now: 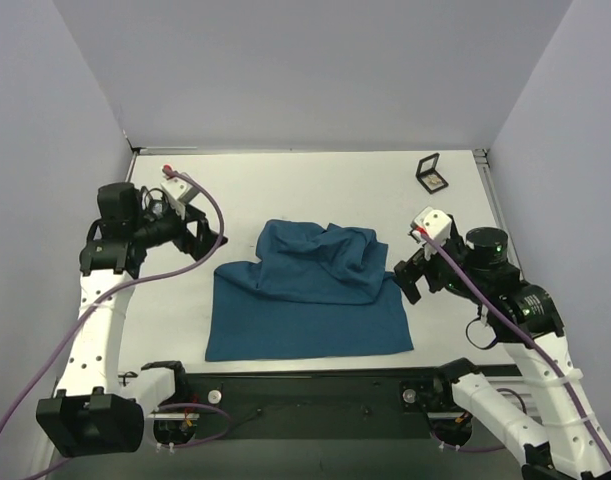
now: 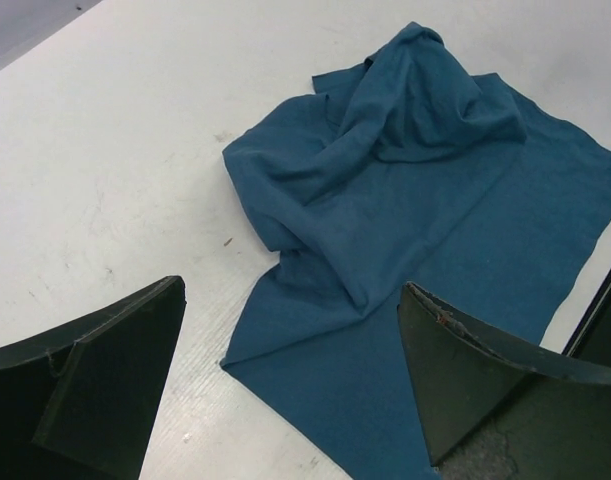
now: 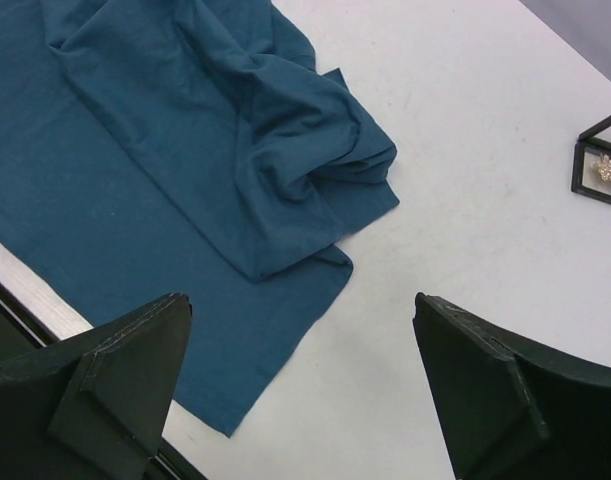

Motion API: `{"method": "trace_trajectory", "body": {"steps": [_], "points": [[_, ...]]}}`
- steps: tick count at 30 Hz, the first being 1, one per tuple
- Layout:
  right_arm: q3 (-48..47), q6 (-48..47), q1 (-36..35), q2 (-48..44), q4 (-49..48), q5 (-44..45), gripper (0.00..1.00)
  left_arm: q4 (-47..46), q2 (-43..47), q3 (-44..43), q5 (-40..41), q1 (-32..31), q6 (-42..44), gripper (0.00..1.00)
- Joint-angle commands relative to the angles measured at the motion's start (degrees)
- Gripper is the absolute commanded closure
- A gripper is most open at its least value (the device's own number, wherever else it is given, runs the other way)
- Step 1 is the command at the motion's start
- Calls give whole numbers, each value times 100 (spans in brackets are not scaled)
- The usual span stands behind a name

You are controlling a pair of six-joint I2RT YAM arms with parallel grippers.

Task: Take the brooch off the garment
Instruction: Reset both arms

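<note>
The dark teal garment (image 1: pixel 305 300) lies in the middle of the white table, its lower part flat and its upper part folded over in a rumpled heap. It also shows in the left wrist view (image 2: pixel 435 200) and the right wrist view (image 3: pixel 155 150). The brooch does not show anywhere on its visible cloth, and the chest logo is hidden too. My left gripper (image 1: pixel 213 240) (image 2: pixel 290 290) hovers open and empty just off the garment's upper left corner. My right gripper (image 1: pixel 403 280) (image 3: pixel 301 300) hovers open and empty by the garment's right edge.
A black square frame (image 1: pixel 431 172) stands at the far right of the table, and a small pale gold flower-like piece lies inside it in the right wrist view (image 3: pixel 607 170). Grey walls enclose the table. A dark rail (image 1: pixel 315 385) runs along the near edge.
</note>
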State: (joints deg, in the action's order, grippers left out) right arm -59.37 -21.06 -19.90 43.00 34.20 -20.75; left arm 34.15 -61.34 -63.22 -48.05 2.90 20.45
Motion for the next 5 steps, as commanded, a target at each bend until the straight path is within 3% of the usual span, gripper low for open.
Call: {"method": "trace_trajectory", "body": {"steps": [1,5], "points": [[5,-65,30,33,-53,-280,0,179,149,46,-309,115,205,3],[5,-83,39,41,-62,-315,0,206,175,99,-301,141,196,3]]}}
